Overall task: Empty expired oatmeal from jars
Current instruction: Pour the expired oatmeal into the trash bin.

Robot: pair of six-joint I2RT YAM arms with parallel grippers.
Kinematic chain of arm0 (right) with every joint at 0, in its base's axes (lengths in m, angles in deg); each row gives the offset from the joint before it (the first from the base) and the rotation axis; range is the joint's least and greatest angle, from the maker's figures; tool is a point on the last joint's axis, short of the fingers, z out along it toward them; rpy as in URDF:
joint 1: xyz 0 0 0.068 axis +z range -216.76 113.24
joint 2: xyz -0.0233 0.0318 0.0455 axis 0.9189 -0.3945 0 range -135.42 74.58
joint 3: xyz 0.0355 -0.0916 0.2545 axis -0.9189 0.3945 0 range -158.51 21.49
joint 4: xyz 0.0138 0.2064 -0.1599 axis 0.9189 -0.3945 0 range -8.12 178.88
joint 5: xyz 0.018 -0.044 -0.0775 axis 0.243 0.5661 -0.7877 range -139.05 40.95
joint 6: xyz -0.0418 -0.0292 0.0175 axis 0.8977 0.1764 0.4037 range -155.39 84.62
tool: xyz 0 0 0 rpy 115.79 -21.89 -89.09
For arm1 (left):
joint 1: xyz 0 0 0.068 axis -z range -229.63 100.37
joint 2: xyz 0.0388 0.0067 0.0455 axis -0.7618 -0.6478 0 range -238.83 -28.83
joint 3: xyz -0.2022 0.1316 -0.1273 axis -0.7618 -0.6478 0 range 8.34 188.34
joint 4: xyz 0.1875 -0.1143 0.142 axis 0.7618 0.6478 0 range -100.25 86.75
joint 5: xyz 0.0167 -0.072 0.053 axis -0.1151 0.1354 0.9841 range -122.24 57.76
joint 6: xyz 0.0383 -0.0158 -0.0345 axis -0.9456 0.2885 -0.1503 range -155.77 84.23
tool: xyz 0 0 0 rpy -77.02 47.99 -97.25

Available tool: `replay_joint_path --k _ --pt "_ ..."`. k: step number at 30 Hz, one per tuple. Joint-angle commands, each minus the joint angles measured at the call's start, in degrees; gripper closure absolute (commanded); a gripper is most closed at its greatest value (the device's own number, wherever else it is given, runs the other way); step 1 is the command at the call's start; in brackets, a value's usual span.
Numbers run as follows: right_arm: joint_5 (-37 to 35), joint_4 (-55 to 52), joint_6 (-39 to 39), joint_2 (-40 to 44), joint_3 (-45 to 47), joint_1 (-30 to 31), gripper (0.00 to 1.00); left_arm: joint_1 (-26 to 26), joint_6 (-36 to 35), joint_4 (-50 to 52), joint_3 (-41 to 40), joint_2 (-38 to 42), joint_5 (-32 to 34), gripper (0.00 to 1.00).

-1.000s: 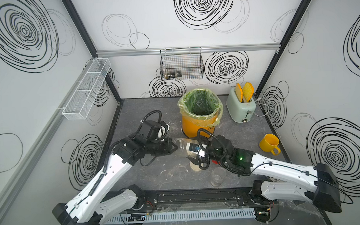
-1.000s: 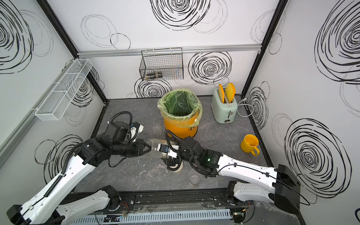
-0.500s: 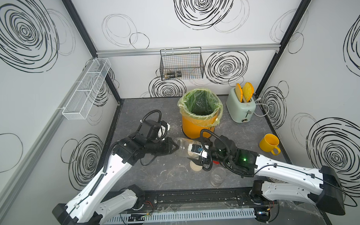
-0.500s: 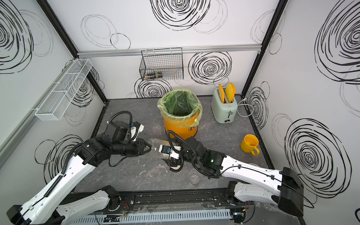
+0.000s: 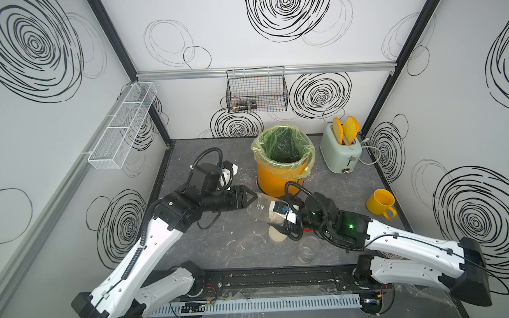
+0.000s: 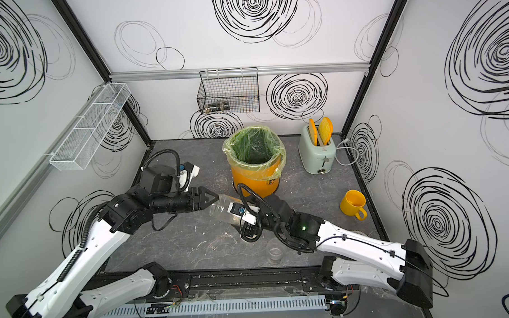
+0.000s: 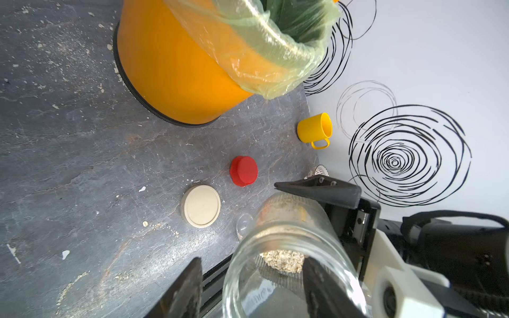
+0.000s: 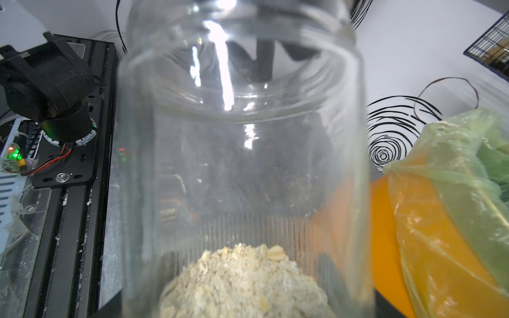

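The right gripper (image 5: 275,216) squeezes the tipped jar (image 5: 258,205); the oatmeal (image 8: 242,280) sits at the end between its jaws. The left gripper (image 5: 251,200), nearly shut a second ago, now has its jaws apart at the jar's mouth. Just past them stands the bin (image 5: 277,178); bare table (image 5: 221,239) lies under the left jaws.

Walls (image 5: 228,29): white, with black scribbled spirals and loops.
Table (image 5: 221,239): dark grey, slate-veined, flecked with pale crumbs.
Bin (image 5: 277,176): orange.
Liner (image 5: 257,149): translucent green, yellowish over the rim.
Toaster (image 5: 342,156): pale mint.
Toast (image 5: 350,130): orange-yellow.
Cup (image 5: 380,203): plain yellow.
Cap (image 7: 243,170): red.
Lid (image 7: 201,206): flat beige.
Jar (image 8: 242,137): clear, dusty film, fine vertical ribbing low on the wall.
Oatmeal (image 8: 242,283): pale cream-beige flakes.
Basket (image 5: 256,92): black wire grid.
Rack (image 5: 121,126): white mesh.
Left arm (image 5: 151,250), right arm (image 5: 410,244): white shells, black joints and cables.
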Motion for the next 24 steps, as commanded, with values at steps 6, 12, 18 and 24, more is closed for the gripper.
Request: replay_joint_path --k 6,12,18,24 --pt "-3.3 -5.1 0.4 2.8 -7.8 1.2 0.61 -3.2 -2.9 -4.1 5.8 1.6 9.1 0.36" --pt "-11.4 -15.5 -1.5 2.7 -17.8 -0.5 0.61 -4.3 -5.0 -6.6 1.8 3.2 12.0 0.35" --pt "-19.3 -26.5 -3.7 -1.2 -30.5 -5.3 0.61 -5.3 -5.5 -9.6 -3.9 4.7 10.1 0.35" --pt "-23.8 -31.0 0.7 -5.7 -38.2 -14.6 0.60 -5.7 -6.4 -11.0 -7.3 5.1 8.4 0.35"
